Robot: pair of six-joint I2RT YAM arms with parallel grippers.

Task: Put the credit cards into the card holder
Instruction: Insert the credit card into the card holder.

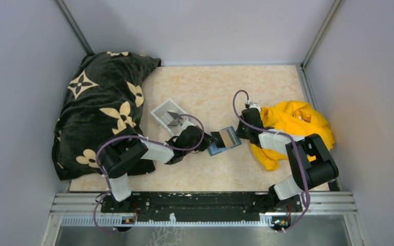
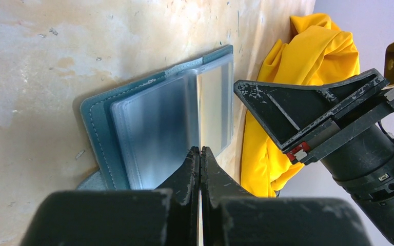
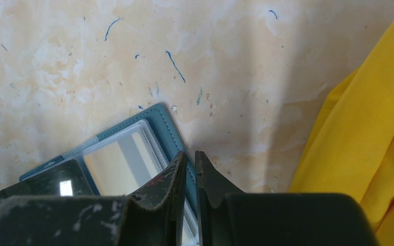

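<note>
We see the blue wallet [image 1: 224,141] lying open in the middle of the frame. Our left claw [image 2: 200,149] is pressed together over its clear pockets [image 2: 154,123]. Our right claw [image 3: 191,156] pinches the wallet's right edge.

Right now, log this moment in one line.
card holder open | left fingers shut over its sleeves | right fingers nearly closed at its edge, grip unclear | yellow-grey card at sleeve

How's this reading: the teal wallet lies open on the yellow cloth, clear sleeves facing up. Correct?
Not quite. The teal wallet lies open, clear sleeves facing up, but on the bare table, not on the yellow cloth, which sits apart to its right. The top view shows it.
</note>
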